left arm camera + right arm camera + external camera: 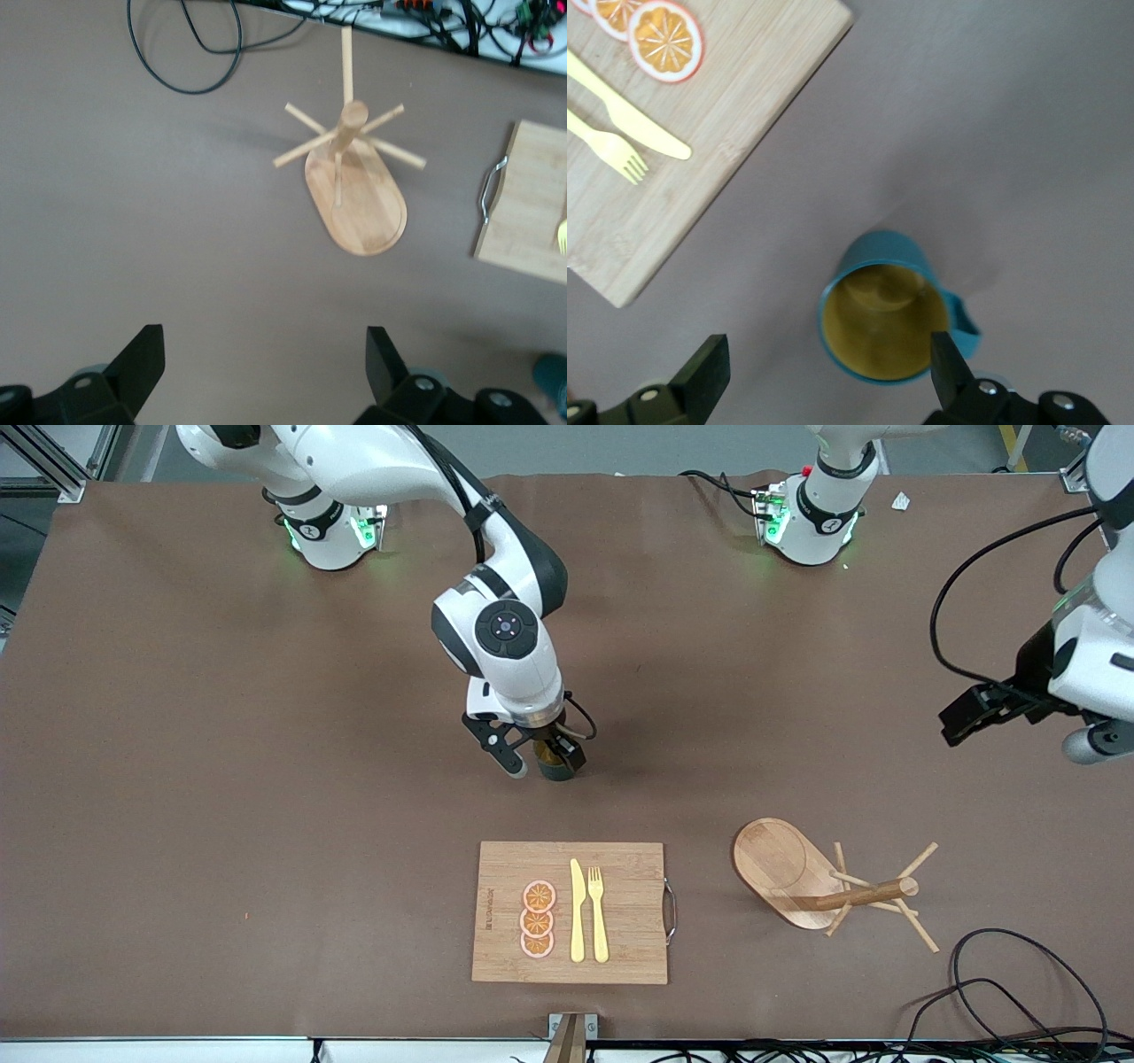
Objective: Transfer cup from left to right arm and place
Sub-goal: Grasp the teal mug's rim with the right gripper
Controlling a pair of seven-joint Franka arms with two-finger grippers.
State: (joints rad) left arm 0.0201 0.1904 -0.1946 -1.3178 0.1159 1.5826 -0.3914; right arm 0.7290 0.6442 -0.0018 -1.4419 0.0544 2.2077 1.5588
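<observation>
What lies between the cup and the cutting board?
Nothing: between the cup and the cutting board only bare brown table shows, clearest in the right wrist view.

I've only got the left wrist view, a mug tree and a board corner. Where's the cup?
Observer: The cup stands upright on the table, farther from the front camera than the cutting board.
Operator: Is the right hand holding it?
Observer: No. The right hand is open, low over the cup, with one finger by its rim.
Operator: Anything on the board?
Observer: Three orange slices, a yellow knife and a fork.
</observation>
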